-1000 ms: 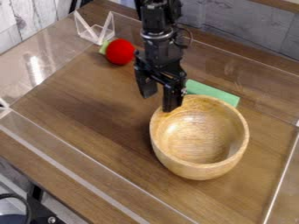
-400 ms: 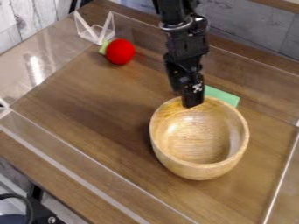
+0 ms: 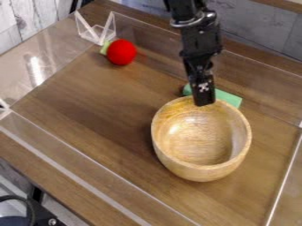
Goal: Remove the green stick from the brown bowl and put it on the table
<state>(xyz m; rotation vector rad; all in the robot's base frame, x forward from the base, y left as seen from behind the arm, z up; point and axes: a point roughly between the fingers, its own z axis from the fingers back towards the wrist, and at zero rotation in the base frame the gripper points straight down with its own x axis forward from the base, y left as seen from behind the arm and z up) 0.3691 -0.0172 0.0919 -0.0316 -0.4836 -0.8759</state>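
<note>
Toward the far left corner of the table stood a small clear plastic stand, and just in front of it lay a red ball, well apart from everything else. Nearer the middle and toward the right edge sat the brown bowl, its hollow bare as far as I could see. Directly above its far rim hung the gripper, pointing down from the black arm. The fingers looked drawn close together, but from where I stood I could not tell whether they pinched anything or were simply shut. The green stick lay flat on the table just beyond the bowl's far rim, partly hidden behind the gripper, seemingly touching the bowl's outer wall or very near it. I judged the picking step to be at its start: the stick appeared still outside the bowl and down on the wood. The next move called for the fingers to be open over the stick and the arm to lower without nudging the stick or the rim.
</note>
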